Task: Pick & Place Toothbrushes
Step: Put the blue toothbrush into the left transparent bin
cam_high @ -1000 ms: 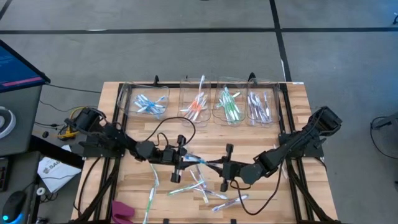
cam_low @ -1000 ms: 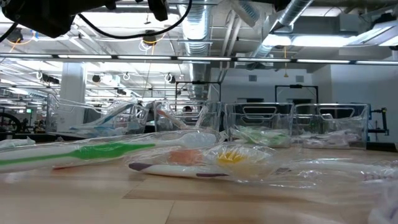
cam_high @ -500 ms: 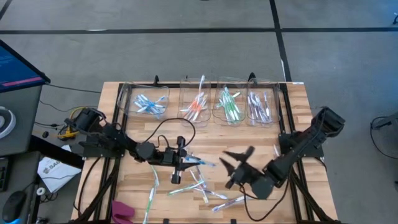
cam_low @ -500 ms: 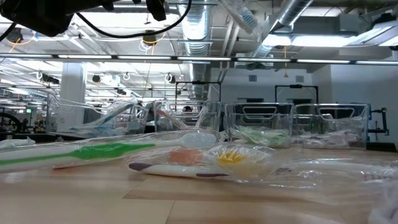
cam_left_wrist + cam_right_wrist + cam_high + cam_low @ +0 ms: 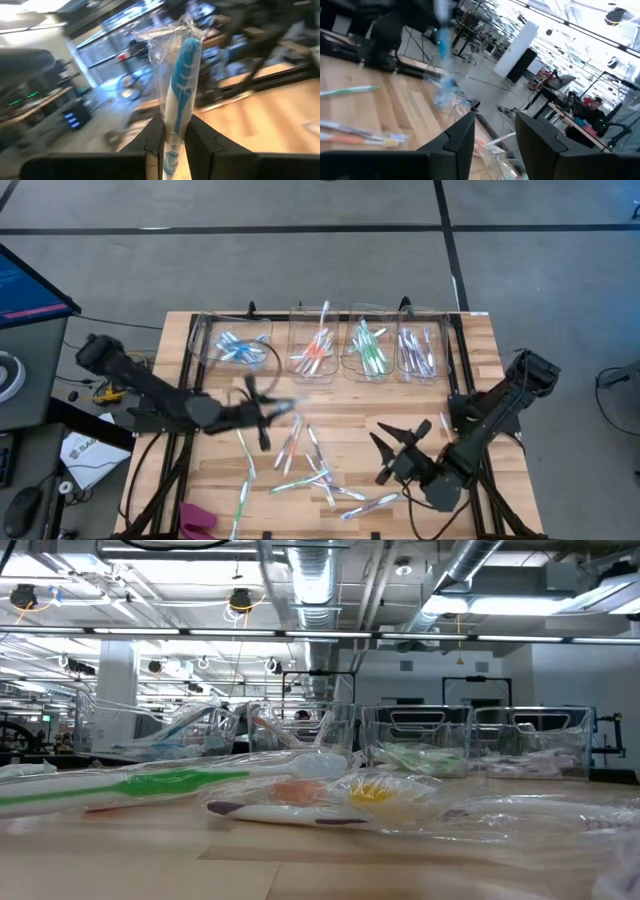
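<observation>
My left gripper (image 5: 268, 415) hovers over the table's left middle, shut on a blue-and-white toothbrush (image 5: 182, 75) in a clear wrapper. My right gripper (image 5: 400, 442) stands open over the right middle with nothing between its fingers (image 5: 462, 137). Several loose wrapped toothbrushes (image 5: 312, 470) lie flat on the wooden table between the arms. Four clear bins along the far edge hold sorted toothbrushes: blue (image 5: 240, 347), orange (image 5: 315, 352), green (image 5: 368, 347), purple (image 5: 418, 350). My left gripper pinches the wrapped blue toothbrush between its two fingers at the lower handle (image 5: 173, 131). The brush runs on past the fingertips in line with them, its blue end (image 5: 189, 47) farthest out. It is lifted clear of the table.
A pink object (image 5: 197, 520) lies at the table's near left corner. Cables and a monitor sit off the left edge. Bare wood (image 5: 330, 400) lies between the bins and the loose brushes. The low view shows wrapped brushes (image 5: 150, 783) close to the near edge.
My right gripper has opened, left the blue toothbrush and swung back toward the table's right edge. My left gripper has kept the toothbrush, risen, rolled and drawn back toward the left and far side, lifting the brush away from the loose pile.
</observation>
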Robot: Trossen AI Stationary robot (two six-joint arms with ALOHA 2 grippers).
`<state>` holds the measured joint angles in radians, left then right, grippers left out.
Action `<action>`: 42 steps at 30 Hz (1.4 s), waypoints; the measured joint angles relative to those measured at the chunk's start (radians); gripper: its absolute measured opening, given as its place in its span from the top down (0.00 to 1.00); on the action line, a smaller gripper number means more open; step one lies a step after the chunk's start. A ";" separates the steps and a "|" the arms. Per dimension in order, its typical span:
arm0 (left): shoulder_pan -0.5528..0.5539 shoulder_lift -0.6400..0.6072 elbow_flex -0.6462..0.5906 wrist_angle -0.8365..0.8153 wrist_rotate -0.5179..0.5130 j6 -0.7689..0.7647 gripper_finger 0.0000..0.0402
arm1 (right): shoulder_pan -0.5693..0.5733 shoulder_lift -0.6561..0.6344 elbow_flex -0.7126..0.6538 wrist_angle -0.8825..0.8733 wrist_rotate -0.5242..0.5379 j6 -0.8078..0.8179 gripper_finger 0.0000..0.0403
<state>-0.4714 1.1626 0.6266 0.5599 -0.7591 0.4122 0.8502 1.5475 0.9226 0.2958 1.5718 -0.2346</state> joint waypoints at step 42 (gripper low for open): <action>0.459 -0.369 -0.195 -0.578 -0.542 0.316 0.88 | -0.038 0.003 -0.002 -0.314 -0.001 0.366 0.70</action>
<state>-0.0128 0.7937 0.4318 -0.0180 -1.3007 0.7284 0.8120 1.5509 0.9207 -0.0186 1.5708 0.1311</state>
